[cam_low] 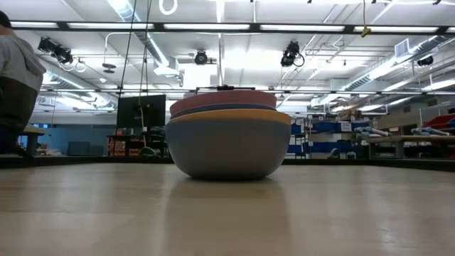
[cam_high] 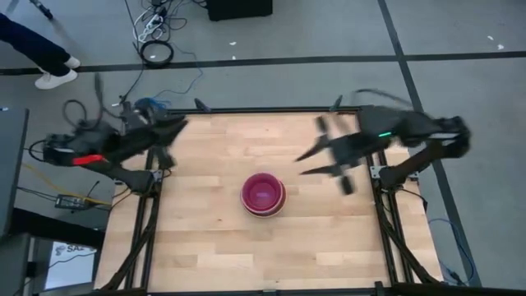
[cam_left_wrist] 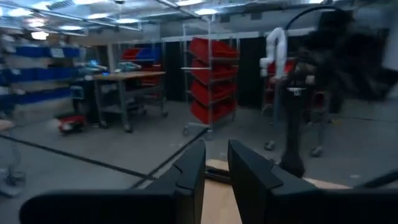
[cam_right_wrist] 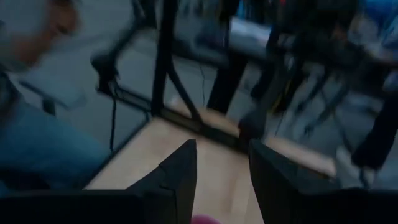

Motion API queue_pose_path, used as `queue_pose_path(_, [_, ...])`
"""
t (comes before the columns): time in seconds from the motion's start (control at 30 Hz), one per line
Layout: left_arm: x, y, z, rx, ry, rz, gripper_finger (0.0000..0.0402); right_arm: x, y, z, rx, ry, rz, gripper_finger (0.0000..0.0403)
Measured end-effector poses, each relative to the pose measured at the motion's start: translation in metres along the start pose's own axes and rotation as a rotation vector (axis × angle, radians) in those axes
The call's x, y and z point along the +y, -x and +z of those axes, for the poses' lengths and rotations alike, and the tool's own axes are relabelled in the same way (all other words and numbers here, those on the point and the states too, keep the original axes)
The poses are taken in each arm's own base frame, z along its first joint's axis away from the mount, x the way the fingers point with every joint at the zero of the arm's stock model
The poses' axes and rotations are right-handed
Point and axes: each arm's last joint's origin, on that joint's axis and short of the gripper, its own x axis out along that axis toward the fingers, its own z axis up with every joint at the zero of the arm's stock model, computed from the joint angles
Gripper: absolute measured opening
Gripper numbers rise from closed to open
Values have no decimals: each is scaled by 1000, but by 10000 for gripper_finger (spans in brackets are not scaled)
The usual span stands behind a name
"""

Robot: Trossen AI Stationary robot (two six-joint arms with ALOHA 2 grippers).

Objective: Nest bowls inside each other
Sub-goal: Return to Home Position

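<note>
The bowls stand nested in one stack (cam_high: 263,195) at the middle of the wooden table (cam_high: 214,247), with a pink bowl innermost on top. In the low view the stack (cam_low: 227,146) rests on the base of a grey-blue outer bowl, with orange, blue and pink rims above it. My left gripper (cam_high: 181,125) is raised over the table's far left corner, open with a narrow gap (cam_left_wrist: 216,168) and nothing in it. My right gripper (cam_high: 302,163) hangs raised to the right of the stack, open (cam_right_wrist: 222,168) and holding nothing. A sliver of the pink bowl (cam_right_wrist: 202,219) shows at the right wrist view's lower edge.
Black frame rails (cam_high: 148,214) run along the table's left and right sides. A person stands beyond the far left corner (cam_high: 49,66) and also shows at the left of the low view (cam_low: 18,78). Cables (cam_high: 156,51) lie on the floor behind the table.
</note>
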Motion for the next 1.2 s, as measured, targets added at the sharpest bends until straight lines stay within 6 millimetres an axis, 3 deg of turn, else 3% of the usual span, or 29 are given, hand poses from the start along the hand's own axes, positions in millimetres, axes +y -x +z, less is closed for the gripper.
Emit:
queue_pose_path(0.13, [23,33,-29,-24,85,-31,78,12,53,-20,-177,39,26,134])
queue_pose_path(0.23, [29,42,-56,-55,119,-33,78,21,70,-54,-249,2,7,134])
queue_pose_path(0.3, [24,36,-68,-29,106,22,78,27,75,-82,-271,-33,-24,134])
queue_pose_path(0.57, [9,23,-118,-1,61,55,78,38,70,-176,-346,-167,-128,133])
queue_pose_path(0.83, [2,19,-197,39,25,129,78,42,42,-257,-286,-245,-155,134])
queue_pose_path(1.13, [4,25,-246,37,-3,130,78,58,35,-321,-319,-225,-199,133])
queue_pose_path(1.2, [4,26,-252,56,3,137,78,58,34,-325,-288,-251,-218,134])
